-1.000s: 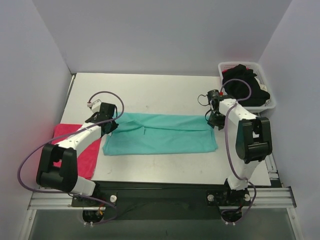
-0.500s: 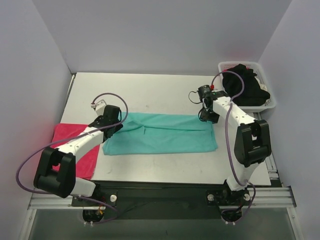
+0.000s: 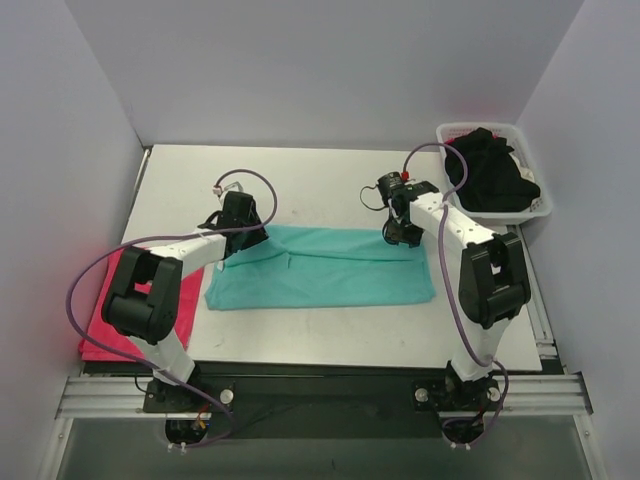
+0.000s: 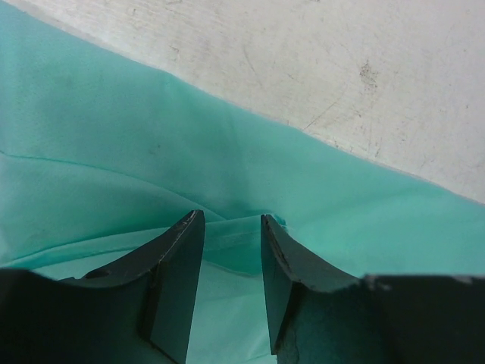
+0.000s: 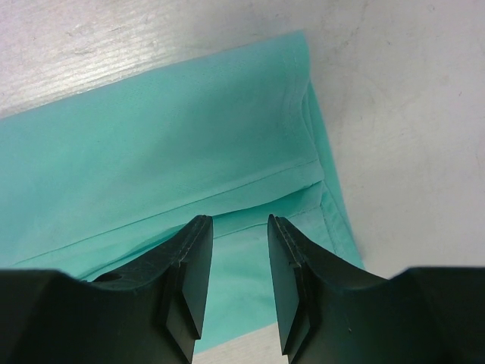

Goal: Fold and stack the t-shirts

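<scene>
Left gripper [image 4: 231, 220] and right gripper [image 5: 239, 221] hang half-open over the teal t-shirt [image 3: 320, 270], gripping nothing; black t-shirts [image 3: 495, 180] fill the basket [image 3: 530, 214]

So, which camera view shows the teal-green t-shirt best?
The top external view: the whole teal-green t-shirt shows there, folded into a long strip on the table. The left wrist view shows only a creased stretch along one edge; the right wrist view shows only one corner with its seams.
</scene>
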### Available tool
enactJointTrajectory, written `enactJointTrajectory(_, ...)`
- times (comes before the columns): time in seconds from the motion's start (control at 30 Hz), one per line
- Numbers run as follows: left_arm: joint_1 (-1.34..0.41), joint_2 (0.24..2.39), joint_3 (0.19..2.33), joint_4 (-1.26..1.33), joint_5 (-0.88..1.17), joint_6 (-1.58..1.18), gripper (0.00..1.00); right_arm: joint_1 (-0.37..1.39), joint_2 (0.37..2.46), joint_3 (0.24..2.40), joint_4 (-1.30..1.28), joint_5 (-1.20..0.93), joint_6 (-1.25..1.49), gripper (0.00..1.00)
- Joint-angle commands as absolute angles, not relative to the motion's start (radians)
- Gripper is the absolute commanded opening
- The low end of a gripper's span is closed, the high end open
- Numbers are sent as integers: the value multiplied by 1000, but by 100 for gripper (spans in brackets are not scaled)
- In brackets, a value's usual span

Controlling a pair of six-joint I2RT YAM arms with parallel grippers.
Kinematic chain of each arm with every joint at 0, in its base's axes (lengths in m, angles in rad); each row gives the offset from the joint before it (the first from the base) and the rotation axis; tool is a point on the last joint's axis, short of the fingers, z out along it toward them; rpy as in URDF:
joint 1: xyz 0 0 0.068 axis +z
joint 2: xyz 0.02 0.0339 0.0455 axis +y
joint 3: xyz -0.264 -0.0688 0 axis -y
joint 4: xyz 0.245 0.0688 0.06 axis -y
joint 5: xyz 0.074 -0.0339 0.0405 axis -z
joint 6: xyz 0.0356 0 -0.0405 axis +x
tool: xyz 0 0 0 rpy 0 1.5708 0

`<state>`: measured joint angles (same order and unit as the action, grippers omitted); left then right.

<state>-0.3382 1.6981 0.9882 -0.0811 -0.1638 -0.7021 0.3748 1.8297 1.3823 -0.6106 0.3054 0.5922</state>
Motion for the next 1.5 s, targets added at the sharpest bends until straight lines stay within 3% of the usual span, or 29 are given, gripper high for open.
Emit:
enactJointTrajectory(0.0, -327, 1724, 1045, 18, -86, -664, 46, 382, 1830, 1390, -653, 322, 604, 36)
enactJointTrajectory(0.23, -318, 1781, 1058, 48, -2, -646, 47, 385, 1833, 1391, -653, 322, 603, 35)
enactJointTrajectory(0.43, -322, 1720, 1020, 5, 41, -666, 34, 383, 1833, 1388, -653, 330, 603, 34)
enactJointTrajectory(0.57, -340, 1652, 982, -58, 29, -658, 32, 383, 1832, 1388, -653, 330, 607, 33)
enactJointTrajectory(1.07, -443, 1510, 757, -153, 28, -683, 33, 383, 1809, 1362, -660, 339, 612, 31)
enactJointTrajectory(1.47, -538, 1192, 670, -210, -124, -715, 35, 394, 1825, 1377, -664, 333, 618, 30)
